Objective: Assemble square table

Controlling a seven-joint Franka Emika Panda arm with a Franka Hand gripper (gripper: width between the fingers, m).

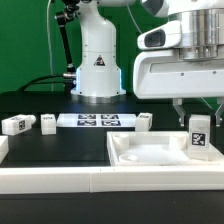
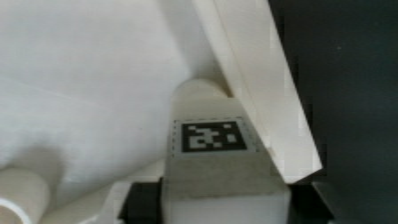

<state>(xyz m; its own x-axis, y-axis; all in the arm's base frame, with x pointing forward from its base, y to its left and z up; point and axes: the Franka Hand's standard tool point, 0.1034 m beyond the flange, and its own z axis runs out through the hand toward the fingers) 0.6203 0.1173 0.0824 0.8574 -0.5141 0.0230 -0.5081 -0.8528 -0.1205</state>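
Note:
The square table's white slab (image 1: 150,152) lies at the exterior view's right, recessed middle facing up; in the wrist view its surface (image 2: 89,90) fills most of the picture. One white tagged leg (image 1: 200,138) stands upright in the slab's corner at the exterior view's right, close to the raised rim (image 2: 249,60). My gripper (image 1: 200,114) comes down from above and is shut on this leg (image 2: 214,150), with a dark finger (image 2: 146,200) pressed against each side. Three more legs (image 1: 18,124) (image 1: 48,122) (image 1: 145,121) lie loose on the black table.
The marker board (image 1: 95,121) lies flat in front of the robot base (image 1: 98,70). A long white rail (image 1: 70,183) runs along the front edge, with a white piece (image 1: 3,150) at the exterior view's left. A rounded white shape (image 2: 22,192) shows beside my fingers.

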